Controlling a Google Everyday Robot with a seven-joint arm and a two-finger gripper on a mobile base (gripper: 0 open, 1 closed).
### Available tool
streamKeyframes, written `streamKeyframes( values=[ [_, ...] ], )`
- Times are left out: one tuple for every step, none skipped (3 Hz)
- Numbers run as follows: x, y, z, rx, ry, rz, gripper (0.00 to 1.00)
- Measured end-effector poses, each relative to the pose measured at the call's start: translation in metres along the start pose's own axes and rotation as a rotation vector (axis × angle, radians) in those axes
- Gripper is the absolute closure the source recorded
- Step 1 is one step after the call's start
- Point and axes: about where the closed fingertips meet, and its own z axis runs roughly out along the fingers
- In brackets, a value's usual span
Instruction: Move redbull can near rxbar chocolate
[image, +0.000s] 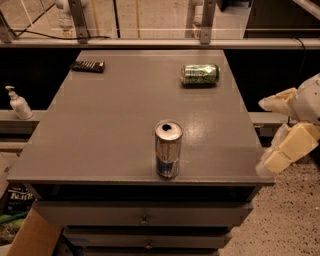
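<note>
Grey surface (100, 135) over drawers (145, 216); speckled floor (295, 220) at 4 o'clock; claw (265, 135) at 3 o'clock, fingers spread.

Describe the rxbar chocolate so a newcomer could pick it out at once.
Start at the grey table; go to its far left corner. The rxbar chocolate lies flat there, far from the gripper hanging off the table's right edge. It is the only small dark bar: the redbull can stands upright at the front, the green can lies far right.
</note>
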Motion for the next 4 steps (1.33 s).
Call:
streamKeyframes(
  values=[
    [-0.008, 0.02, 0.019, -0.063, -0.188, 0.03, 0.0],
    [-0.025, 0.043, 0.033, -0.106, -0.363, 0.032, 0.0],
    [-0.04, 0.049, 0.027, -0.12, -0.422, 0.031, 0.0],
    [-0.039, 0.049, 0.027, -0.12, -0.419, 0.031, 0.0]
  ],
)
